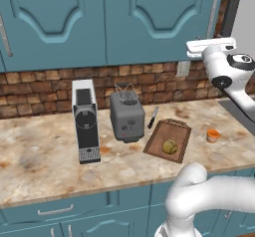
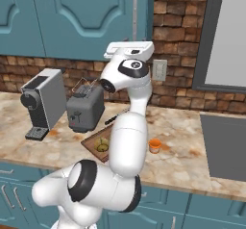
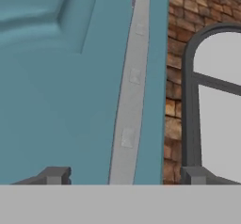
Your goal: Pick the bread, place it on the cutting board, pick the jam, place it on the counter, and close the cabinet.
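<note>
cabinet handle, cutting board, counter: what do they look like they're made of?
Cabinet handle: looks like brushed metal, a flat silver-grey bar with a dull sheen. Cutting board: likely wood, matte dark brown with a raised rim. Counter: looks like polished stone, beige marbling with orange-brown blotches. All of it is rendered, so these are looks only.

The bread (image 1: 170,146), a small yellowish-tan bun, sat on the dark-brown cutting board (image 1: 158,134), which lay flat on the beige marbled bench (image 1: 45,156). The little orange jam (image 1: 213,135) jar stood upright on the bench just right of the board. Above the board, the teal cabinet (image 1: 159,17) door looked shut, silver bar handle vertical.
</note>
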